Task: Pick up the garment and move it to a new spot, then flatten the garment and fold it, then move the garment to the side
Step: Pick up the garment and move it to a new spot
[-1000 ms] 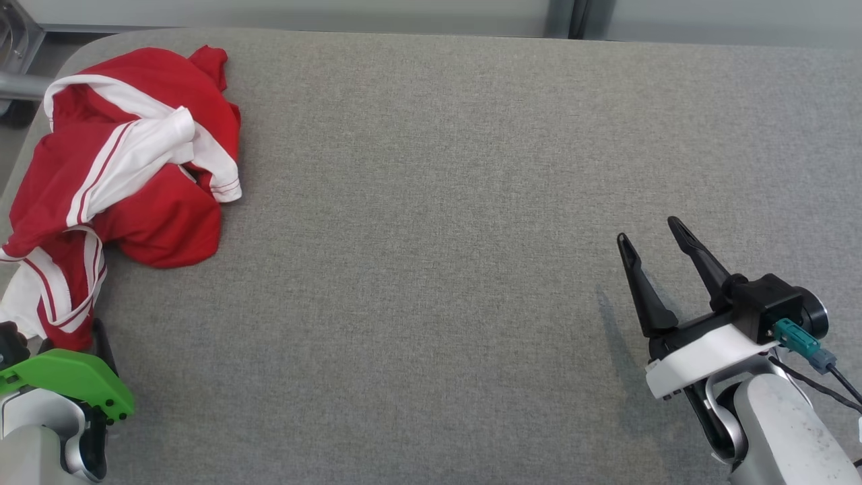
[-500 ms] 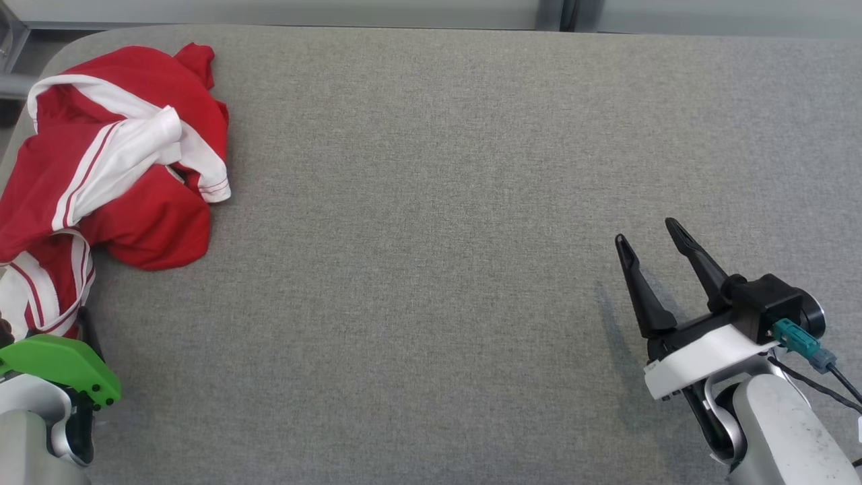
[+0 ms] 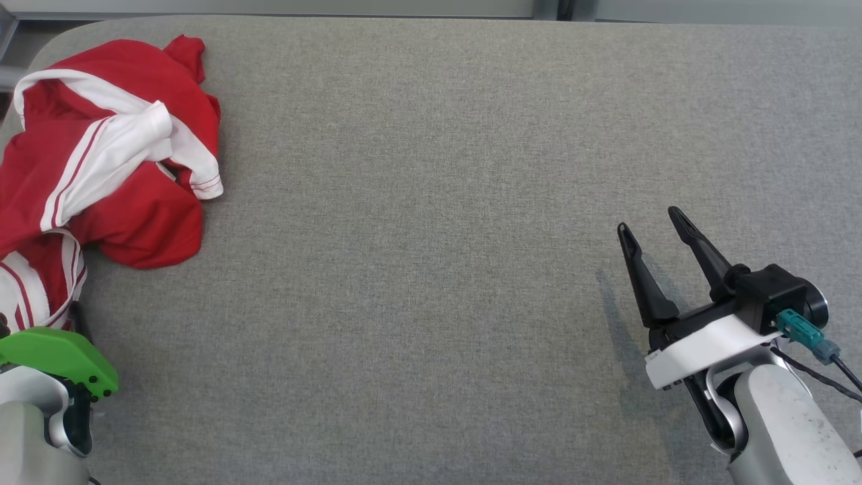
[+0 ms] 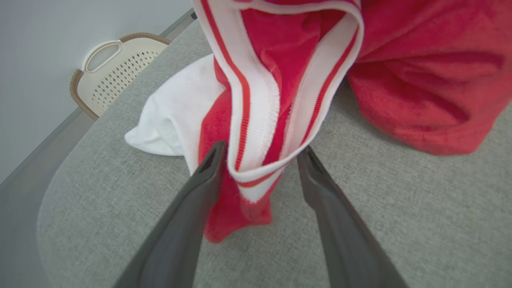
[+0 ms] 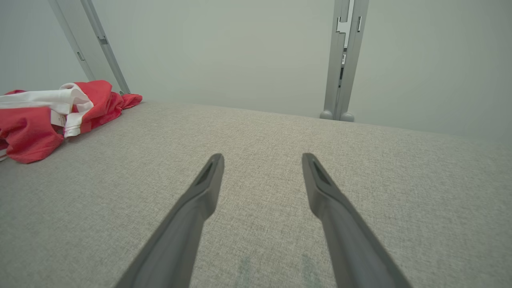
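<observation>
Grey table [image 3: 431, 283] | garment [image 3: 135, 229] red, white-striped, crumpled | left fingers [image 4: 200, 192] apart around hem [image 4: 256, 178] | right fingers [image 5: 200, 200] apart

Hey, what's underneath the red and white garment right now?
The grey fabric table shows all around the garment; whatever lies beneath its crumpled folds is covered.

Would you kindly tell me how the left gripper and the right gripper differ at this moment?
The left gripper straddles a striped hem of the garment; the right gripper has bare table between its fingers. The left gripper carries a green cover, the right gripper a white cover. Both stand open, with long dark fingers.
</observation>
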Available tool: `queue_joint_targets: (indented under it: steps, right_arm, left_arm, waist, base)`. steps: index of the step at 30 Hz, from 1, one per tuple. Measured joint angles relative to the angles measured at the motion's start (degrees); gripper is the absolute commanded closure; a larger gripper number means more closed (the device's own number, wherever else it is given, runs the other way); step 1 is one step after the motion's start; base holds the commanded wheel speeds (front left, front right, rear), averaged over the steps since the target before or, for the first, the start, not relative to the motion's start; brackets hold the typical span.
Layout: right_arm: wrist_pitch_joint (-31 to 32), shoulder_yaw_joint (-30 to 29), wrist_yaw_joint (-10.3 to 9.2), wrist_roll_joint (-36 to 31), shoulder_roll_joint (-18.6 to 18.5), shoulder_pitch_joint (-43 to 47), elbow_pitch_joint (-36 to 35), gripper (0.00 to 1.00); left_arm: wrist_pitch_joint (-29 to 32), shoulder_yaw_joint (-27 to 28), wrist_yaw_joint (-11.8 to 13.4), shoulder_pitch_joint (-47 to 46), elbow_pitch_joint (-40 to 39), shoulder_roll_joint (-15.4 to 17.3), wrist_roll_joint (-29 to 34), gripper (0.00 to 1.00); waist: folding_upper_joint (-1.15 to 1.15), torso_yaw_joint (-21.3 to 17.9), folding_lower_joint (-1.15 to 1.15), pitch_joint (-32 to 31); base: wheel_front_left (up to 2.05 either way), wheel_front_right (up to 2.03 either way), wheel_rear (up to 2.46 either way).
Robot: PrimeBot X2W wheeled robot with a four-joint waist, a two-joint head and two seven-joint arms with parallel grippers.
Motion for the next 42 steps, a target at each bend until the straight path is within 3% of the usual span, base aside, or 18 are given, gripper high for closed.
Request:
queue_joint_targets:
  steps: [2,3,15,25,35,38,42]
  right_arm:
    - [0.0,0.0,0.00,0.0,0.0,-0.1,0.0,0.00]
    - [0.0,0.0,0.01,0.0,0.0,-0.1,0.0,0.00]
    - [0.0,-0.4,0.01,0.5,0.2,-0.1,0.3,0.00]
    - [0.0,-0.4,0.02,0.9,1.0,-0.1,1.3,0.00]
    - [0.0,1.3,0.52,1.5,2.9,0.7,2.6,0.00]
    - [0.0,1.5,0.52,1.8,3.4,1.4,2.9,0.00]
    - [0.0,1.6,0.52,2.0,3.5,2.0,3.4,0.00]
  left_arm:
    - [-0.1,0.0,-0.2,-0.4,0.5,0.0,-0.1,0.82]
    - [-0.3,0.0,-0.3,-0.6,0.7,0.0,-0.2,1.00]
    - [-5.6,0.2,-1.3,-4.5,-2.5,-1.1,-0.8,1.00]
    - [-10.3,-1.9,-3.4,-7.6,-9.6,-1.7,0.2,1.00]
    - [-11.0,-6.1,-5.9,-8.9,-18.6,-2.1,1.3,1.00]
    - [-10.8,-8.4,-6.9,-9.1,-21.6,-3.5,1.5,1.00]
    - [-8.0,-13.0,-8.2,-9.1,-25.3,-8.2,-0.6,1.00]
  waist:
    - [0.00,0.0,0.00,0.1]
    - [0.00,0.0,0.00,0.2]
    - [0.00,0.4,0.00,-0.3]
    - [0.00,1.7,0.00,-2.6]
    - [0.00,1.0,0.00,-6.1]
    - [0.00,0.1,0.00,-7.0]
    - [0.00,-1.4,0.00,-8.2]
  base:
    - [0.00,0.00,0.00]
    - [0.00,0.00,0.00]
    - [0.00,0.00,0.00]
    - [0.00,0.00,0.00]
    - [0.00,0.00,0.00]
    - [0.00,0.00,0.00]
    - [0.00,0.00,0.00]
